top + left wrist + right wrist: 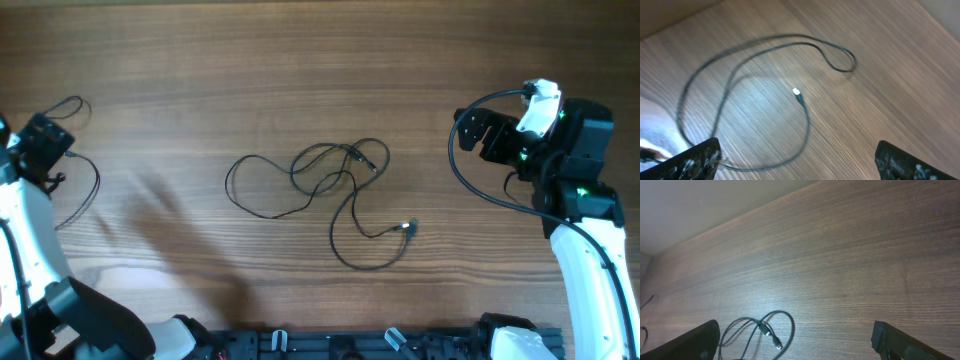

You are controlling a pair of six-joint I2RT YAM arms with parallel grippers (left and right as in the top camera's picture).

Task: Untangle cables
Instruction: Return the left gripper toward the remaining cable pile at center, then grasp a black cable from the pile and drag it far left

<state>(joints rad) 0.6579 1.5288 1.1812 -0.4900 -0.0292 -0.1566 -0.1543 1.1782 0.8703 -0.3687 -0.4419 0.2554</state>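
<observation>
Thin black cables lie in a loose tangle [335,180] at the table's middle, with metallic plug ends near the top [368,160] and at the lower right [410,228]. One separate cable [93,185] lies at the far left beside my left gripper [50,140]. In the left wrist view this cable [765,47] forms a wide loop with a plug end [796,92], and my left gripper [797,157] is open above it, holding nothing. My right gripper [478,130] is open and empty, right of the tangle. The right wrist view shows part of the tangle [767,330] between the open fingers [795,335].
The wooden table [200,60] fills the views. Thicker black arm cables [470,185] loop by the right arm. The arm bases stand along the front edge [330,345].
</observation>
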